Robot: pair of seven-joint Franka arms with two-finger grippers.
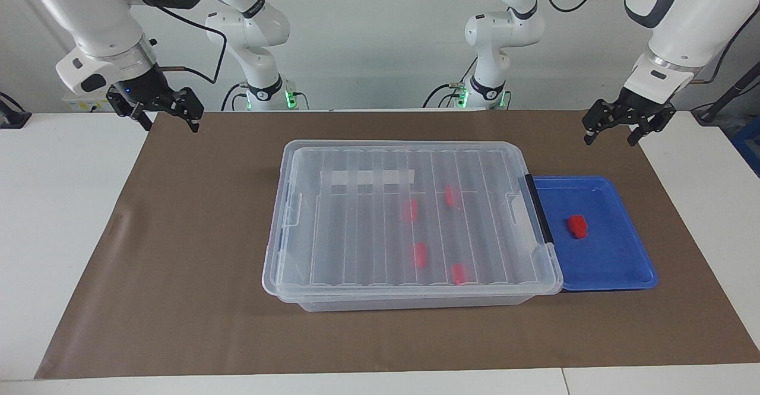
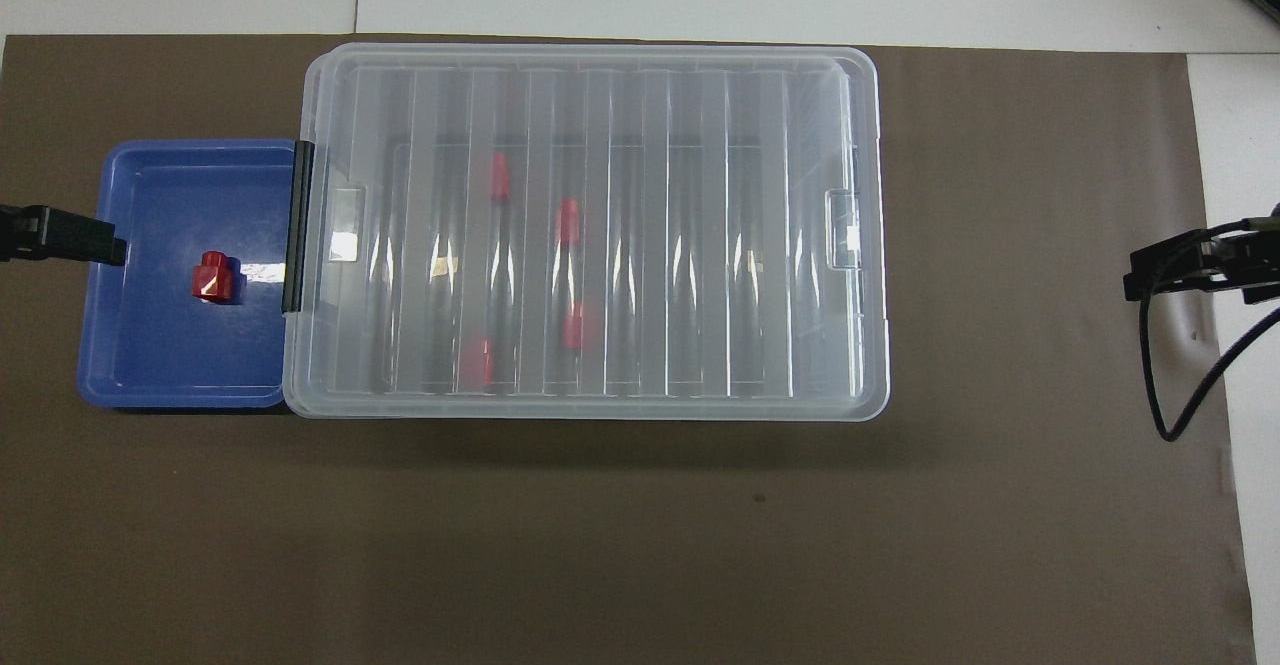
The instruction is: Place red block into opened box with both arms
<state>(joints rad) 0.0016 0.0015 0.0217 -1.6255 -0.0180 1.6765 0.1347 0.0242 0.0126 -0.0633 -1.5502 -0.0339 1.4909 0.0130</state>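
Red block (image 1: 577, 226) sits in blue tray (image 1: 629, 264); lidded box (image 1: 409, 217) holds four; left gripper (image 1: 628, 123) and right gripper (image 1: 159, 108) hang wide, empty.

A lidded box (image 1: 409, 217) sits mid-frame on the table (image 1: 178, 264), four blocks (image 1: 420, 253) inside. A tray (image 1: 617, 264) touches its end toward the left arm, holding one block (image 1: 577, 226).

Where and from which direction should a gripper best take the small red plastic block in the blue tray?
Probably from straight above, closing on the small red plastic block's flat sides: it lies alone in the shallow blue tray, apart from the rim, nothing beside it.
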